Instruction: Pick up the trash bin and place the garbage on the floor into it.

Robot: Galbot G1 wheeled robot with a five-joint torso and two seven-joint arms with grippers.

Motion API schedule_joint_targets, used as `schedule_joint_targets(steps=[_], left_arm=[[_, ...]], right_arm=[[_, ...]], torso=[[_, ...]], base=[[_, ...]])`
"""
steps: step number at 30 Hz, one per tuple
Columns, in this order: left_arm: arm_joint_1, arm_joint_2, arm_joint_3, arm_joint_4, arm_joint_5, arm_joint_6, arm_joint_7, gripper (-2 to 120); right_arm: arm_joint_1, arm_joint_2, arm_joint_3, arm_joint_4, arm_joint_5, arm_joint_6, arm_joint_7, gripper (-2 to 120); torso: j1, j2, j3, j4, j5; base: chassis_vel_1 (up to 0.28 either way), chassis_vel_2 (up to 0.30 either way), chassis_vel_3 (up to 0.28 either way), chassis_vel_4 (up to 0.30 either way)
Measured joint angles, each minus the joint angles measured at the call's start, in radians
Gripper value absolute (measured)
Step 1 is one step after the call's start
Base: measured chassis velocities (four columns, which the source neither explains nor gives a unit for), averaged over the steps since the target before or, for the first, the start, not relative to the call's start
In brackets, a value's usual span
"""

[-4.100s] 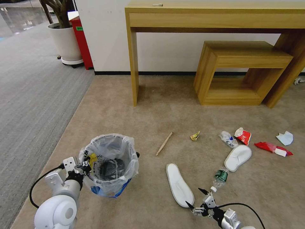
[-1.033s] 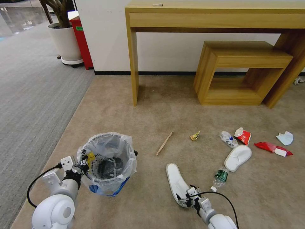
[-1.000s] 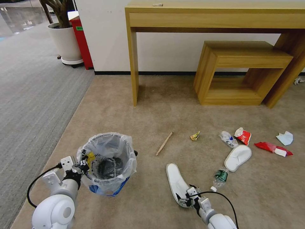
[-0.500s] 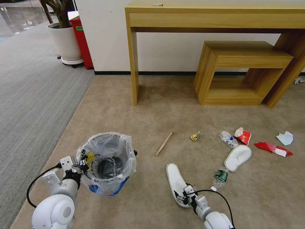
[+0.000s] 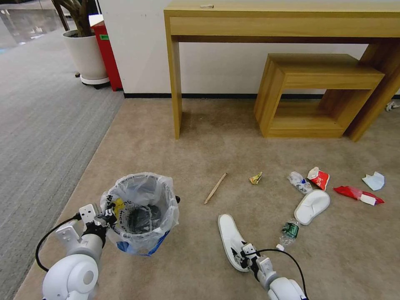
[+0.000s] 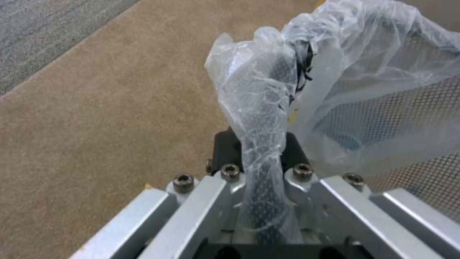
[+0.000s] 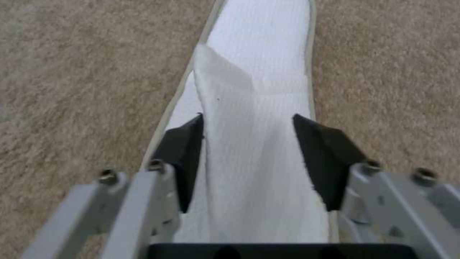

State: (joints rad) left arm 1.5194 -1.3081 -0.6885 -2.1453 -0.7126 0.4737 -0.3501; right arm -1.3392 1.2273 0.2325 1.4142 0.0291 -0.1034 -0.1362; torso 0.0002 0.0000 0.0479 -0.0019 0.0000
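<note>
— What do I have up at twelve o'clock?
— A wooden desk [image 5: 283, 18], a low wooden shelf unit [image 5: 316, 93] beneath it; at eleven, a potted plant [image 5: 83, 46] beside a red bin [image 5: 107, 52].

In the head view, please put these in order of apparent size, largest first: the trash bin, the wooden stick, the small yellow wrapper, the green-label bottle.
1. trash bin, by far the largest, though also nearest the camera.
2. wooden stick and green-label bottle: the stick is longer but thin, so I do not rank them.
3. yellow wrapper, the smallest.
</note>
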Motion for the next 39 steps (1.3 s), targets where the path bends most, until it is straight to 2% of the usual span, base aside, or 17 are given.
schedule_joint_targets(steps=[4, 6, 10, 12, 14, 21, 23, 29, 39], left_arm=[[0.0, 0.0, 0.0, 0.0, 0.0, -0.002, 0.001, 3], [0.0, 0.0, 0.0, 0.0, 0.0, -0.003, 0.001, 3], [0.0, -0.001, 0.0, 0.0, 0.0, -0.003, 0.002, 3], [0.0, -0.002, 0.0, 0.0, 0.0, -0.004, 0.002, 3], [0.0, -0.004, 0.001, 0.0, 0.0, -0.007, 0.003, 3], [-0.001, -0.006, 0.001, 0.002, 0.0, -0.01, 0.004, 3], [-0.003, -0.006, 0.001, 0.003, 0.001, -0.011, 0.005, 3], [-0.004, -0.006, 0.003, 0.012, 0.006, -0.011, 0.007, 3], [-0.01, -0.012, 0.016, 0.032, 0.02, -0.011, 0.011, 3]], right_arm=[[0.001, 0.001, 0.0, -0.004, 0.0, 0.004, 0.0, 41], [0.002, 0.002, -0.001, -0.009, -0.002, 0.008, 0.0, 30], [0.005, 0.003, -0.004, -0.017, -0.004, 0.015, -0.001, 21], [0.006, 0.004, -0.004, -0.02, -0.005, 0.016, -0.001, 21], [0.009, 0.005, -0.006, -0.025, -0.006, 0.019, -0.003, 14], [0.013, 0.006, -0.008, -0.035, -0.007, 0.028, -0.007, 11], [0.013, 0.006, -0.008, -0.035, -0.007, 0.031, -0.008, 4], [0.006, -0.001, -0.002, -0.03, -0.004, 0.038, -0.011, 0], [-0.034, -0.075, 0.051, 0.026, 0.037, 0.06, -0.006, 0]], torso=[[0.0, 0.0, 0.0, 0.0, 0.0], [0.0, 0.0, 0.0, 0.0, 0.0], [0.0, 0.0, 0.0, 0.0, 0.0], [0.0, 0.0, 0.0, 0.0, 0.0], [0.0, 0.0, 0.0, 0.0, 0.0], [0.0, 0.0, 0.0, 0.0, 0.0], [0.0, 0.0, 0.0, 0.0, 0.0], [0.0, 0.0, 0.0, 0.0, 0.0001], [0.0, 0.0, 0.0, 0.0, 0.0]], base=[[0.0, 0.0, 0.0, 0.0], [0.0, 0.0, 0.0, 0.0], [0.0, 0.0, 0.0, 0.0], [0.0, 0.0, 0.0, 0.0], [0.0, 0.0, 0.0, 0.0], [0.0, 0.0, 0.0, 0.0], [0.0, 0.0, 0.0, 0.0], [0.0, 0.0, 0.0, 0.0], [0.0, 0.0, 0.0, 0.0]])
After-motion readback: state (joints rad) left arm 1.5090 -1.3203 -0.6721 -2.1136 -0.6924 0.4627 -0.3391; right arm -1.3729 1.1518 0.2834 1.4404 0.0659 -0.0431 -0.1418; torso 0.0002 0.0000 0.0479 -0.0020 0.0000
